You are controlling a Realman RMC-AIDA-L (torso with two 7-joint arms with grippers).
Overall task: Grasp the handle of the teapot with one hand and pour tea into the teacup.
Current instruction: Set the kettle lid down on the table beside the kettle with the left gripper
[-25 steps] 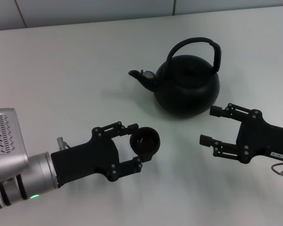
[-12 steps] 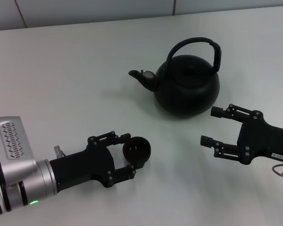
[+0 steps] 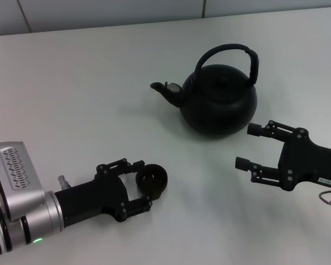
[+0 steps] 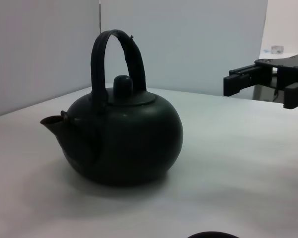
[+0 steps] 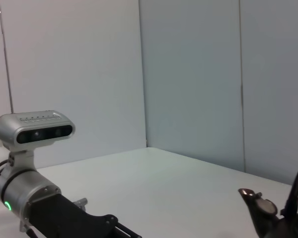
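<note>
**Left gripper draws the teacup back toward the robot**

Over the last second the left gripper [image 3: 144,186] has pulled back and to the left with the teacup [image 3: 151,181], which now sits farther from the teapot [image 3: 218,99] than before; the right gripper [image 3: 246,146] has hardly shifted, and the teapot has not moved.

The left gripper lies low over the white table [image 3: 77,99], its fingers reaching forward on either side of the teacup. The cup sits between the fingertips, at the very end of the jaws, which are closed in against its sides, so the gripper holds it. The cup stands upright with its mouth up; its inside is too dark to tell whether it holds anything.

Ahead of that gripper and off to its right stands the teapot, well apart from the cup. Its spout [image 3: 164,90] points back toward the left gripper's side, and the handle [image 3: 231,52] arches upright over the lid. In the left wrist view the teapot [image 4: 124,139] fills the middle ground, with the cup's rim just showing at the frame's edge.

The right gripper hovers with its fingers spread and nothing between them. The teapot lies just beyond its far fingertip, close but not touching, and the handle is above and ahead of it, ungrasped.
</note>
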